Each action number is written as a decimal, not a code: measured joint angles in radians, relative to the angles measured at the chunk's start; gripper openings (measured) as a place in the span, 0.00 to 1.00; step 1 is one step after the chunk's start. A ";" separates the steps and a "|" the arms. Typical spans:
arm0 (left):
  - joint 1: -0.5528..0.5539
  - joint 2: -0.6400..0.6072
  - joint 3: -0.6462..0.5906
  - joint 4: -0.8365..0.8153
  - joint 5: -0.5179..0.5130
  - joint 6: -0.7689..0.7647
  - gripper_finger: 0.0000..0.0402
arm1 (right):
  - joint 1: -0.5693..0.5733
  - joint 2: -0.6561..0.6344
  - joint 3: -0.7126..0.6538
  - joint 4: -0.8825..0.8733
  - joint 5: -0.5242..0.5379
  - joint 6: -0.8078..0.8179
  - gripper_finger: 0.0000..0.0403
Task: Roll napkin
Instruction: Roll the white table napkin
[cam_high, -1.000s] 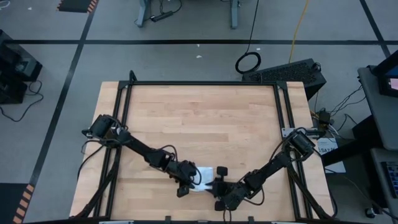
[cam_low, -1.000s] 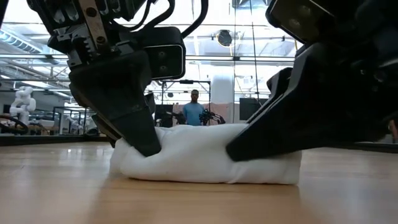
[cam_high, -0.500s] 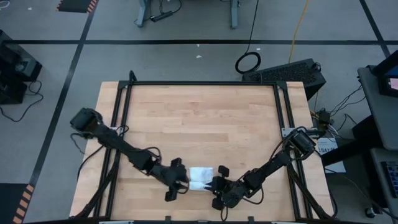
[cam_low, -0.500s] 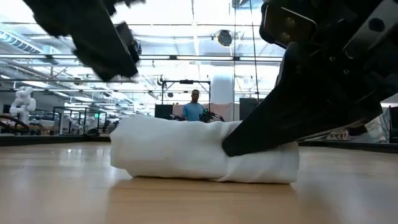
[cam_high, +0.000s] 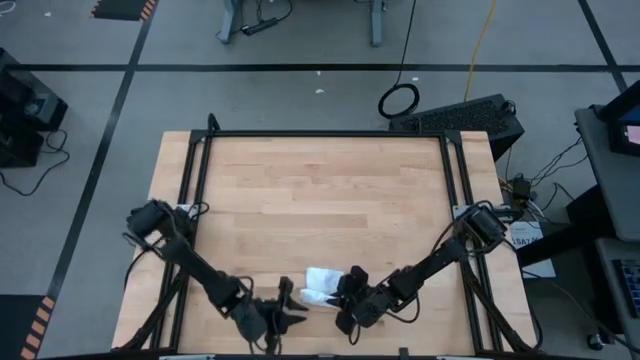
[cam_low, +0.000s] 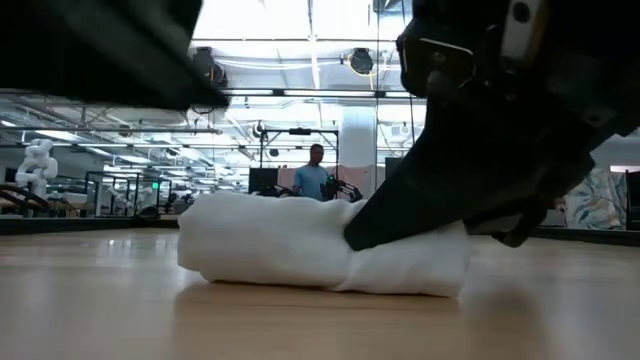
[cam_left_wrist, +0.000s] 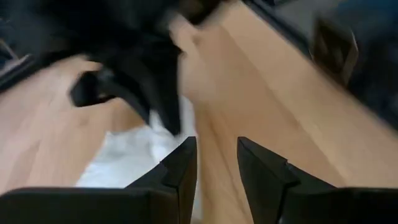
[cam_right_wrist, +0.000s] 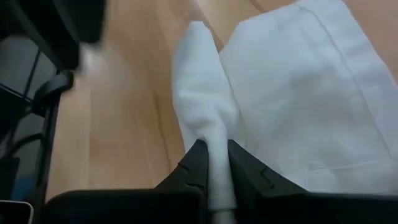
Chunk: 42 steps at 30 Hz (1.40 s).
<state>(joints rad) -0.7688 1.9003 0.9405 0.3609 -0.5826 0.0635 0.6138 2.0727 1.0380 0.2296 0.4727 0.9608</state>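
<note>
Only just begun, I'd say: the napkin (cam_high: 320, 282) lies folded, its front edge turned up and the rest still flat, near the front edge of the surface (cam_high: 320, 190). My right hand (cam_right_wrist: 214, 163) is clamped on one folded end of the cloth. My left hand (cam_left_wrist: 214, 163) sits just beside the napkin, fingers slightly apart, holding nothing. What's left looks like rolling up the flat part and letting go. I can read no writing anywhere.

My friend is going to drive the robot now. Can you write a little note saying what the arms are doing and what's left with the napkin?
Right gripper: jaws shut on a fold of the napkin at its right end.
Left gripper: off the napkin near the table's front edge, jaws slightly apart, holding nothing.
Napkin: folded, front edge turned up and the rest flat, front centre of the table.
Done: folded, rolling only begun.
Left: roll up the flat part, then let go.
</note>
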 joint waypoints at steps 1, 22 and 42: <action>-0.007 0.027 0.000 0.014 -0.013 0.031 0.30 | -0.004 0.000 0.000 0.000 -0.018 0.006 0.06; 0.028 0.113 0.006 -0.031 -0.087 0.102 0.68 | -0.043 0.001 -0.002 0.051 -0.159 0.050 0.06; -0.002 0.062 0.001 -0.129 -0.155 0.110 0.51 | -0.052 0.001 -0.002 0.057 -0.184 0.060 0.07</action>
<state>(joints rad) -0.7713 1.9621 0.9417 0.2317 -0.7375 0.1738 0.5617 2.0739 1.0363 0.2871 0.2886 1.0206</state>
